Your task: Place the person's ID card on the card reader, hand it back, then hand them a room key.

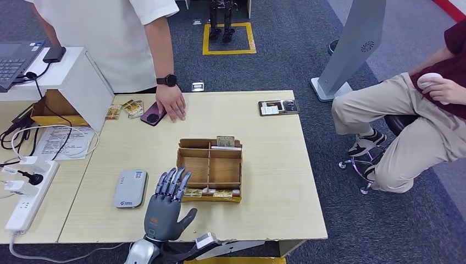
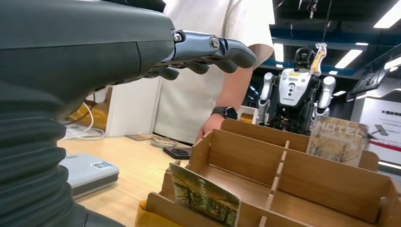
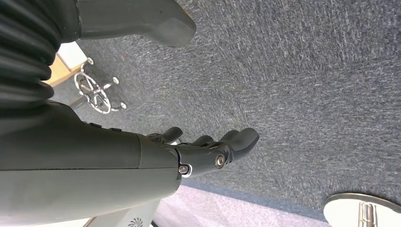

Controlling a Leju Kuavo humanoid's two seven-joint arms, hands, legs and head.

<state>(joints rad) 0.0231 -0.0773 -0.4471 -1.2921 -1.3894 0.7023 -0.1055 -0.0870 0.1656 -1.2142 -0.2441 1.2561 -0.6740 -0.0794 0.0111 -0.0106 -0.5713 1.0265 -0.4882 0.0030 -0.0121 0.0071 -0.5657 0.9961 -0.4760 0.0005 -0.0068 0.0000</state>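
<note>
Hovering empty with fingers spread, the left hand (image 1: 165,204) sits between the card reader (image 1: 130,188) and wooden key tray (image 1: 210,169), while the right hand (image 3: 198,153) hangs empty over carpet, fingers loosely apart.

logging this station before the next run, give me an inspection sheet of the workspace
surface: light wooden table, dry and flat.
job's things: grey card reader lies flat; wooden card box holds cards in its near and far slots; ID card not identifiable.
clutter: dark phone under a person's hand; loose cards; black tray.
hands: left hand raised beside the card reader, fingers spread, holding nothing; right hand hangs over carpet, fingers loosely curled, holding nothing.
cables: white power strip with plugs, coiled leads.
surroundings: a standing person, a seated person, laptop.
</note>
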